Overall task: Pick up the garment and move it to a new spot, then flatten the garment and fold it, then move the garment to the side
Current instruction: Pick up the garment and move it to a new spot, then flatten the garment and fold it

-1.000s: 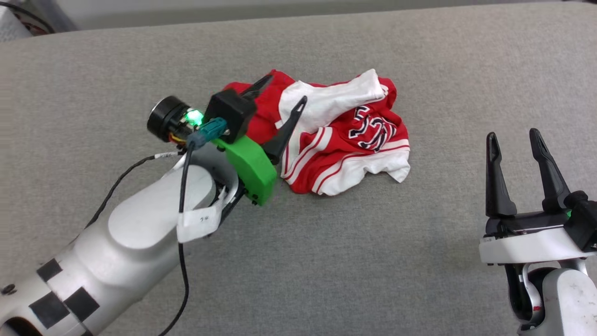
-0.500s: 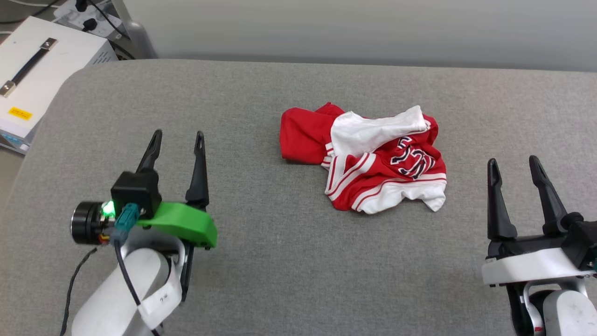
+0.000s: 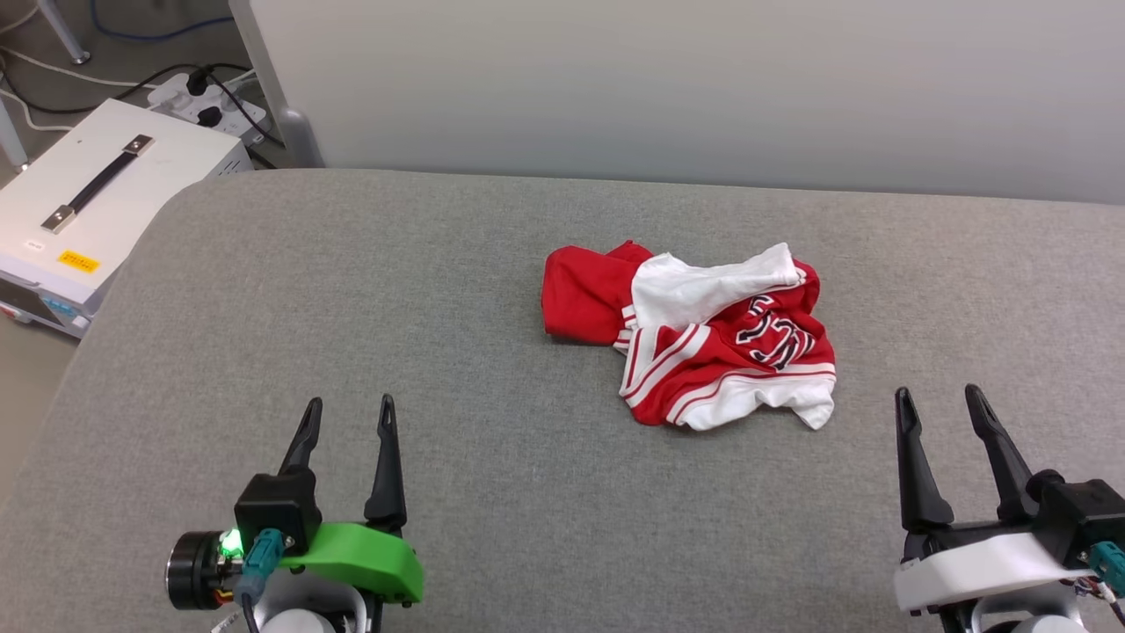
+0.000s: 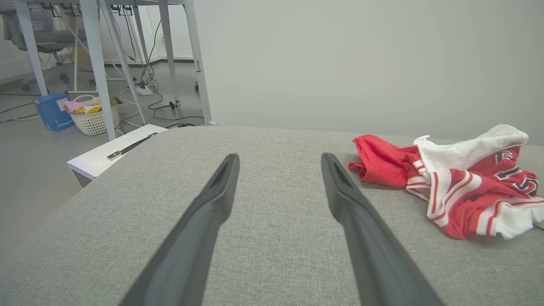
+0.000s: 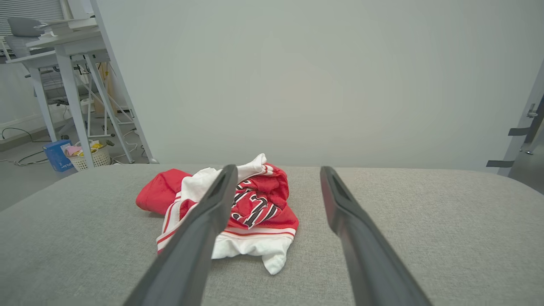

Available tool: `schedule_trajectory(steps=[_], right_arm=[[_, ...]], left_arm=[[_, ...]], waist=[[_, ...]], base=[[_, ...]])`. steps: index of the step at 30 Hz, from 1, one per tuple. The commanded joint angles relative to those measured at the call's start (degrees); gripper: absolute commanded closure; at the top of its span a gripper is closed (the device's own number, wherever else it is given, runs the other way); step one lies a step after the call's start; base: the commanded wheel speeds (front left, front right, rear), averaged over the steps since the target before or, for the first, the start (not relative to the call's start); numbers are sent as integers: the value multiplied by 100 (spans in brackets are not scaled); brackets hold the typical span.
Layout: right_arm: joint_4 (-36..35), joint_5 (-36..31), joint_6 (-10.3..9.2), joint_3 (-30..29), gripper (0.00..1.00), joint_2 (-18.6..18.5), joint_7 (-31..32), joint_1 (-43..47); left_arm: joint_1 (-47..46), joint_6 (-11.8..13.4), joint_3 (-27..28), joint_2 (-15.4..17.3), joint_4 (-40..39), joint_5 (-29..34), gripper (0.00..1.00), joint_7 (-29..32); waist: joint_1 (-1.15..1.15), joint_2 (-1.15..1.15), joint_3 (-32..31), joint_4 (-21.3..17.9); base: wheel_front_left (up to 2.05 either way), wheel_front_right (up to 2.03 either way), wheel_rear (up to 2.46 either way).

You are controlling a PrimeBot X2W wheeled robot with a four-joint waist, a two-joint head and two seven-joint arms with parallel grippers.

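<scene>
Two grippers wait empty by the desk's near edge. At the near left corner, the left gripper [image 3: 350, 404], fingers apart, has drawn back from the garment [image 3: 694, 338], which it reached over a second ago; the head camera has also tilted up. The garment lies crumpled just right of the desk's middle, let go, so flattening likely comes next. Its lettering is creased and unreadable, and collar and hem cannot be made out. The right gripper [image 3: 938, 392], fingers apart, stands clear.
</scene>
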Motion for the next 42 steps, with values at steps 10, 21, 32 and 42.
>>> schedule_trajectory(steps=[10,21,32,42], right_arm=[[174,127,-5,71,0,-5,-17,338],[250,136,-5,111,0,-5,-17,347],[-97,-176,-5,-96,0,-119,-17,-330],[212,505,-5,1119,0,-1580,-17,-2209]], left_arm=[[458,-414,734,-519,6,622,0,-32],[542,-787,1167,-725,53,1044,0,-32],[427,-993,1354,-882,106,1222,0,-32],[139,-1095,1404,-1002,136,1279,0,-33]], waist=[[0,0,-168,-118],[0,0,-179,-102],[0,0,0,-47],[0,0,497,13]], base=[[0,0,0],[0,0,0],[0,0,0],[0,0,0]])
